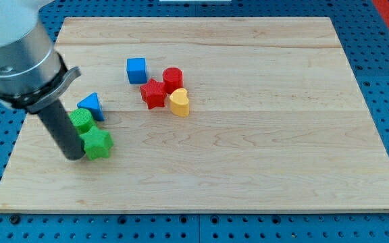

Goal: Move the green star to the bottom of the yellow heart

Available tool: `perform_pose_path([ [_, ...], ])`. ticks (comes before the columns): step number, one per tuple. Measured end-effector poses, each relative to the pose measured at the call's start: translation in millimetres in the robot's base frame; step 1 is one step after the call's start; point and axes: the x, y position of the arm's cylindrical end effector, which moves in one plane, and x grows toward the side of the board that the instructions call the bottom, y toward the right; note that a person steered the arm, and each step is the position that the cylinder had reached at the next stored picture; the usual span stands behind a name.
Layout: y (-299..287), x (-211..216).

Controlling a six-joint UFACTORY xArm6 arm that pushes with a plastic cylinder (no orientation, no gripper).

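Note:
The green star [98,143] lies on the wooden board at the view's left. My tip [73,156] rests on the board right against the star's left side. The yellow heart [179,102] sits near the board's middle, up and to the right of the star, touching a red star [153,92]. The rod and arm body hide part of the board at the view's upper left.
A second green block [82,122] sits just above the green star, with a blue triangle [90,105] above it. A blue cube [136,70] and a red cylinder [173,78] stand near the red star. The board's left edge [15,152] is close to the tip.

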Motion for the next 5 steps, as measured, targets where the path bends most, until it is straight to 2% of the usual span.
perform_pose_path([
  [2,48.6,-33.0],
  [3,91.1,-33.0],
  [4,104.2,-20.9],
  [5,47.8,28.9],
])
